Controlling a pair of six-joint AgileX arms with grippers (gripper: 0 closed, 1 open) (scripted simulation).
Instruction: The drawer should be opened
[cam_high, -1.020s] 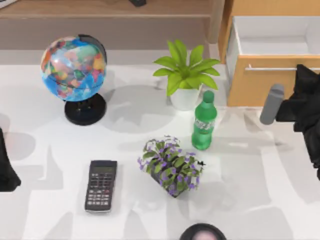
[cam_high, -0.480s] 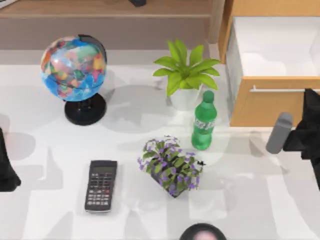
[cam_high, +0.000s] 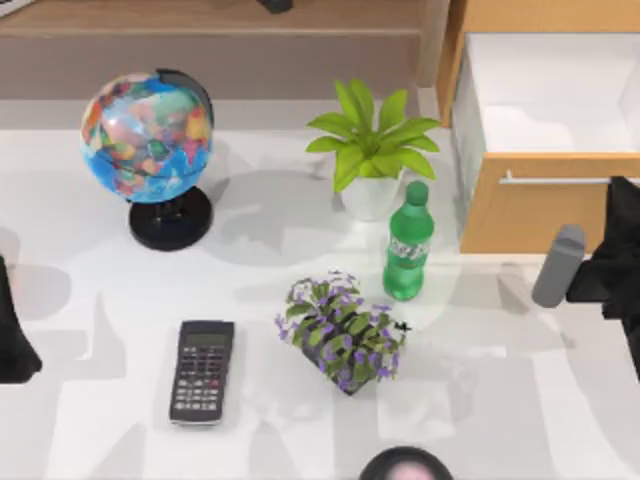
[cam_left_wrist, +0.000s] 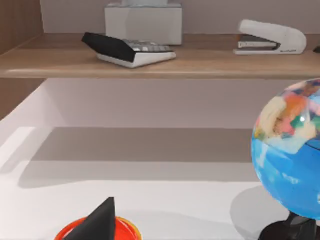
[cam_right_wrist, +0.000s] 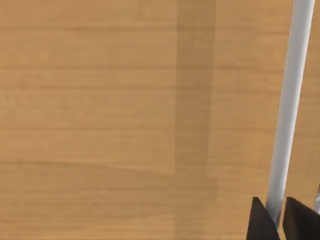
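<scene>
The drawer (cam_high: 530, 215) stands pulled out at the table's back right, its orange-brown wooden front facing the near edge and its white inner walls (cam_high: 560, 90) exposed. My right gripper (cam_high: 622, 190) sits at the right end of the thin silver bar handle (cam_high: 555, 181). In the right wrist view the handle (cam_right_wrist: 290, 100) runs across the wooden front (cam_right_wrist: 100, 100) and passes between the two black fingertips of my right gripper (cam_right_wrist: 280, 220), which is shut on it. My left gripper (cam_high: 10, 330) rests parked at the table's left edge.
A globe (cam_high: 148, 135) stands back left. A green potted plant (cam_high: 372, 150), a green bottle (cam_high: 406, 243) and a purple flower pot (cam_high: 342, 332) sit mid-table, just left of the drawer. A calculator (cam_high: 202, 370) lies near front. A wooden shelf (cam_high: 200, 18) runs along the back.
The drawer front slid toward the near edge with my right gripper on its handle, exposing more of the white inside. Over the last half second nothing moved.
</scene>
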